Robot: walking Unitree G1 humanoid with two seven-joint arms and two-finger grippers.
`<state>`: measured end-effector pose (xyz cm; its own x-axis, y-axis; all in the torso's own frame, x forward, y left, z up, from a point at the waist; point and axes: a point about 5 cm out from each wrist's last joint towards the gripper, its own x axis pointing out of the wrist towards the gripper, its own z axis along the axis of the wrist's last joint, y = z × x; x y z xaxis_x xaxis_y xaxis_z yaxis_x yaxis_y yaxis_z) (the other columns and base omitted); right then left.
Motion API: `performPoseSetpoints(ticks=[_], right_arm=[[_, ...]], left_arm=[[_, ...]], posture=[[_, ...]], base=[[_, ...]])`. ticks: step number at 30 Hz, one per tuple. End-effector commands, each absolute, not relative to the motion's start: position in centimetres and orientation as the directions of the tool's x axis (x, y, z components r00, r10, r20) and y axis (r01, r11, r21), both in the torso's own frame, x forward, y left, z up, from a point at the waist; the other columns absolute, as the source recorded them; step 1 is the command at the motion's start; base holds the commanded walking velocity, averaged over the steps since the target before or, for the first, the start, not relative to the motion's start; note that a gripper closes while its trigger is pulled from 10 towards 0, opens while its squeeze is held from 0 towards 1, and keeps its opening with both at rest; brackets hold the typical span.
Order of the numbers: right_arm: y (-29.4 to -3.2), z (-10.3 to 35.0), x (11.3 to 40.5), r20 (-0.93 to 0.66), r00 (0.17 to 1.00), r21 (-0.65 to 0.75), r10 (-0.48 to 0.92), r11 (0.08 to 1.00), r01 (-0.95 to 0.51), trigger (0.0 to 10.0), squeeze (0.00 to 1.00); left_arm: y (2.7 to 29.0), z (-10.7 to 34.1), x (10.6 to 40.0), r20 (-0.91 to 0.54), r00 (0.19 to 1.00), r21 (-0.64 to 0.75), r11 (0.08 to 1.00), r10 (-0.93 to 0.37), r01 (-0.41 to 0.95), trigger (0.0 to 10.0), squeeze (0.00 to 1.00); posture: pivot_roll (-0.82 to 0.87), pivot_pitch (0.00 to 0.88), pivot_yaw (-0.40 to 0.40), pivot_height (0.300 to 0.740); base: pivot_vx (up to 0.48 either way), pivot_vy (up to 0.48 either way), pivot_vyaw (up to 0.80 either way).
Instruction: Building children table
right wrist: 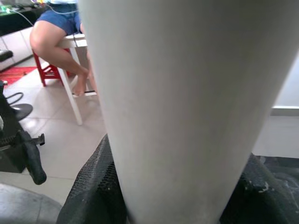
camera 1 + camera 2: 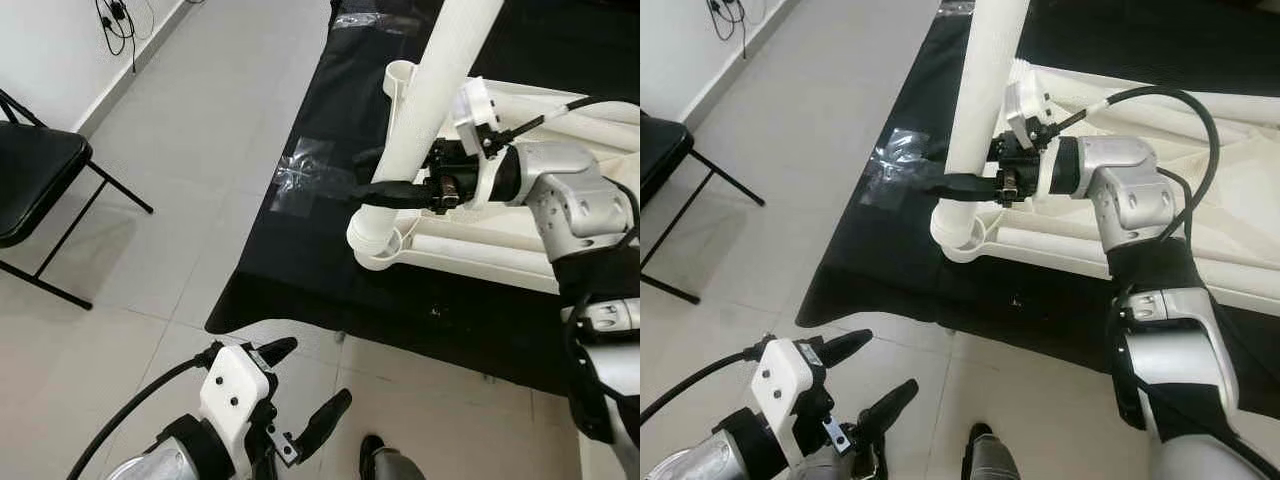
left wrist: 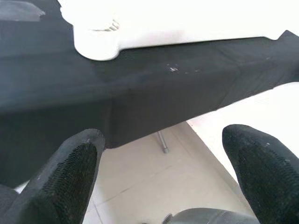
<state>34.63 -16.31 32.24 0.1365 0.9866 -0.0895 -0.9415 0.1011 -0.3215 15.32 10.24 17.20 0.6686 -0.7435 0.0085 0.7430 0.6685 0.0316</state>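
Observation:
A white children's table top [image 2: 500,262] lies upside down on a black-covered table [image 2: 300,280]. A long white leg [image 2: 432,100] stands tilted in its near-left corner socket [image 2: 372,240]. My right gripper [image 2: 392,192] is shut on the leg just above that socket. In the right wrist view the leg [image 1: 173,93] sits between the black finger pads [image 1: 93,196]. At about table-top height, my left gripper [image 2: 303,384] is open and holds nothing, short of the table's front edge. Its wrist view looks between its two fingers [image 3: 65,182] at the table's front edge.
A black folding chair [image 2: 30,180] stands on the tiled floor at the left. Clear tape [image 2: 300,175] is stuck on the black cover's left edge. Cables [image 2: 118,20] hang by the far wall. A person [image 1: 60,37] sits across the room.

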Motion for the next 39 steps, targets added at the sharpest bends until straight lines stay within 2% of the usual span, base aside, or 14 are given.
performPoseSetpoints(ticks=[1,4,5,9,20,39], right_arm=[[-16.7,31.9,34.6,-0.100,0.098,-0.283,0.990,0.066,-0.957,10.0,0.00],[-16.6,32.0,34.4,-0.107,0.070,-0.279,0.992,0.038,-0.959,10.0,0.00],[-16.5,32.1,34.4,-0.123,0.038,-0.280,0.992,0.002,-0.960,10.0,0.00],[-16.4,32.2,34.4,-0.140,0.020,-0.288,0.990,-0.021,-0.957,10.0,0.00],[-16.8,33.0,35.0,-0.134,0.060,-0.327,0.989,0.013,-0.945,10.0,0.00],[-18.3,33.0,34.4,-0.196,0.067,-0.325,0.978,0.000,-0.946,10.0,0.00]], left_arm=[[10.0,17.1,14.5,-0.013,0.651,0.023,0.651,-0.759,0.759,10.0,0.00],[10.0,17.1,14.5,-0.014,0.651,0.021,0.650,-0.759,0.759,10.0,0.00],[10.0,17.1,14.3,-0.016,0.649,0.018,0.649,-0.760,0.760,10.0,0.00],[10.1,17.2,14.2,-0.019,0.648,0.015,0.648,-0.761,0.762,10.0,0.00],[10.1,17.2,14.0,-0.024,0.655,0.014,0.655,-0.756,0.756,10.0,0.00],[10.4,17.2,14.3,-0.028,0.654,0.018,0.654,-0.756,0.756,10.0,0.00]], posture=[[0.03,0.401,-0.035,0.740],[0.03,0.403,-0.034,0.740],[0.03,0.408,-0.033,0.740],[0.04,0.412,-0.031,0.740],[0.05,0.417,-0.027,0.740],[0.04,0.413,-0.009,0.740]], base=[[0.000,0.000,0.00],[0.000,0.000,0.00],[0.000,0.000,0.00],[0.000,0.000,0.00],[0.000,0.000,0.00],[0.000,0.000,0.00]])
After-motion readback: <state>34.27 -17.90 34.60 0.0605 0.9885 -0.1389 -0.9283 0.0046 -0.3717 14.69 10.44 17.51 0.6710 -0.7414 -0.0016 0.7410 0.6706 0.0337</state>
